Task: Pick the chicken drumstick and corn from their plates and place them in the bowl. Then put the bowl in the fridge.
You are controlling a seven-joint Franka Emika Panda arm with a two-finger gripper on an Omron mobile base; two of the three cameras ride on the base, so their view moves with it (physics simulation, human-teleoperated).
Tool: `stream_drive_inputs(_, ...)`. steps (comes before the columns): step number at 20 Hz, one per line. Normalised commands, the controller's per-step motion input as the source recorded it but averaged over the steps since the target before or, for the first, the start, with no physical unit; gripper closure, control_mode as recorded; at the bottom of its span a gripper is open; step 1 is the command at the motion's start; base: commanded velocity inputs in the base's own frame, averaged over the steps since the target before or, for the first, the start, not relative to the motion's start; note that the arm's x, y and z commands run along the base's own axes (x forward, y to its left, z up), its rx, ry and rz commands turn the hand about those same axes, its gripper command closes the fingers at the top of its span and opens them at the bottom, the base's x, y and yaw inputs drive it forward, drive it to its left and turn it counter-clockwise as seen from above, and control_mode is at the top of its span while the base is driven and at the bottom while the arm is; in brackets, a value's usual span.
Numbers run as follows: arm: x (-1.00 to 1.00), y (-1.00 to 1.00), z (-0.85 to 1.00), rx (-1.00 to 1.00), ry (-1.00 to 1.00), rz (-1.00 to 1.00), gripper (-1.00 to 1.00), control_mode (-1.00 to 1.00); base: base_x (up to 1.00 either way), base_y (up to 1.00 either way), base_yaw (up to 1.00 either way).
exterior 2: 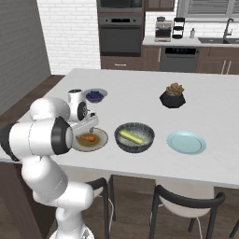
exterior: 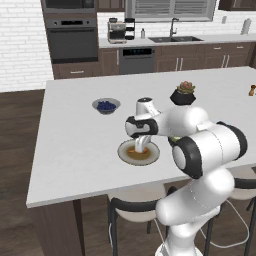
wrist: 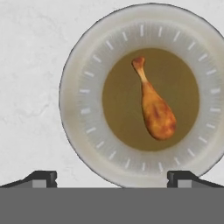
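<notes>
The orange-brown chicken drumstick [wrist: 155,105] lies on the brown centre of the tan-grey plate [wrist: 83,100], thin end pointing away from me in the hand view. My gripper [wrist: 111,177] hangs open just above this plate [exterior 2: 100,144], fingertips wide apart and holding nothing. From the left, the gripper [exterior: 139,145] points straight down over the plate [exterior: 154,156]. The corn [exterior 2: 130,136] lies inside the dark speckled bowl [exterior 2: 134,137], just right of the drumstick [exterior 2: 87,137]. The light blue plate [exterior 2: 186,142] further right is bare. The fridge is out of view.
A small bowl of blueberries [exterior 2: 94,95] stands behind the tan plate. A black plant pot [exterior 2: 172,98] sits mid-counter. Stools [exterior 2: 186,200] stand under the counter's near edge. Oven, dishwasher and sink line the back wall.
</notes>
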Motion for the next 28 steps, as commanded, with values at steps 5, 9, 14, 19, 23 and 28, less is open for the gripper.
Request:
stream_drive_inputs(5, 0.48, 0.00, -0.21, 0.00, -0.01, 0.03, -1.00, -1.00, 0.00, 0.00, 0.00)
stream_drive_inputs(9, 0.43, 0.00, -0.04, 0.00, -0.01, 0.01, -1.00, -1.00, 0.00, 0.00, 0.00)
stream_drive_inputs(14, 0.05, 0.00, -0.23, 0.00, 0.00, 0.02, -1.00, -1.00, 0.00, 0.00, 0.00)
stream_drive_inputs(19, 0.07, 0.00, -0.40, 0.00, -0.01, 0.06, -1.00, -1.00, 0.00, 0.00, 0.00)
stream_drive_inputs(23, 0.24, 0.00, -0.19, 0.00, -0.07, 0.04, -1.00, -1.00, 0.00, 0.00, 0.00)
stream_drive_inputs(28, 0.06, 0.00, -0.31, 0.01, 0.00, 0.08, -1.00, -1.00, 0.00, 0.00, 0.00)
